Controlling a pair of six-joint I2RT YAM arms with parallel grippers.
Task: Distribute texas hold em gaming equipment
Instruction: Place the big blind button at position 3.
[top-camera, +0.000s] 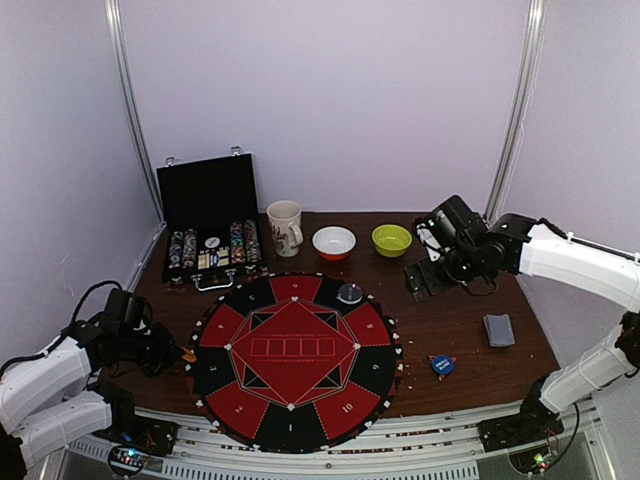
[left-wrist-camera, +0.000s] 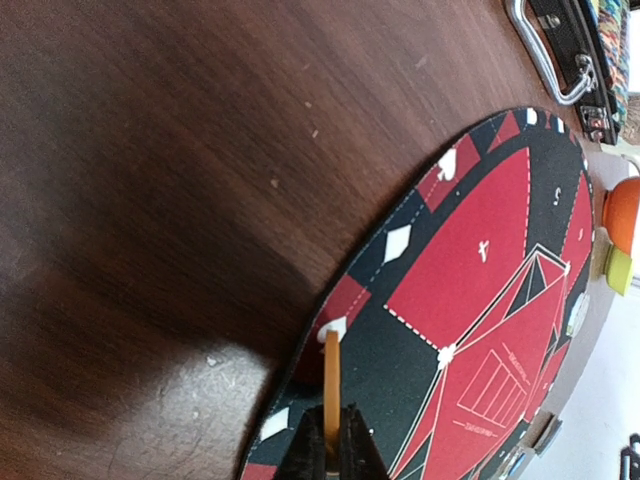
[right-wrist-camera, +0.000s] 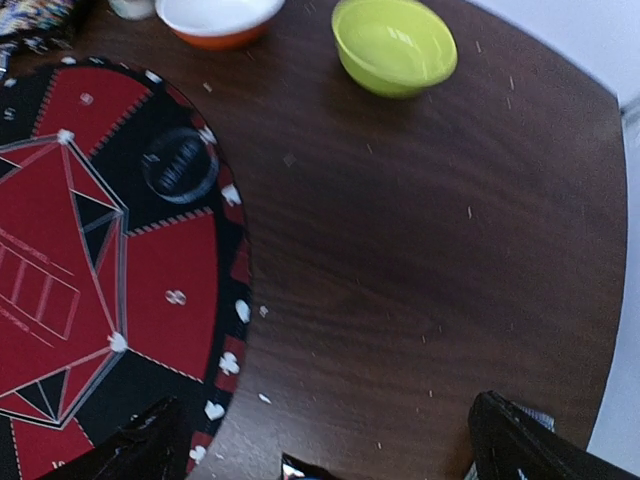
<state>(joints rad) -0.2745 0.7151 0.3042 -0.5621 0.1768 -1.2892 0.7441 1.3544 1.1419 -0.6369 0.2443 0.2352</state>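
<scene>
Orange marker disc (left-wrist-camera: 331, 395) is being pinched on edge by the left gripper (left-wrist-camera: 331, 440) at the mat (left-wrist-camera: 470, 250) rim. The right gripper (top-camera: 425, 277) is being held wide open, empty. Dropped upright, the disc's likely getting rolled away.

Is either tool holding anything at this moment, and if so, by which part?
The left tool pinches the orange marker disc by one edge, and the rest of the disc sticks out in front of it. The right tool is open and holds nothing.
</scene>
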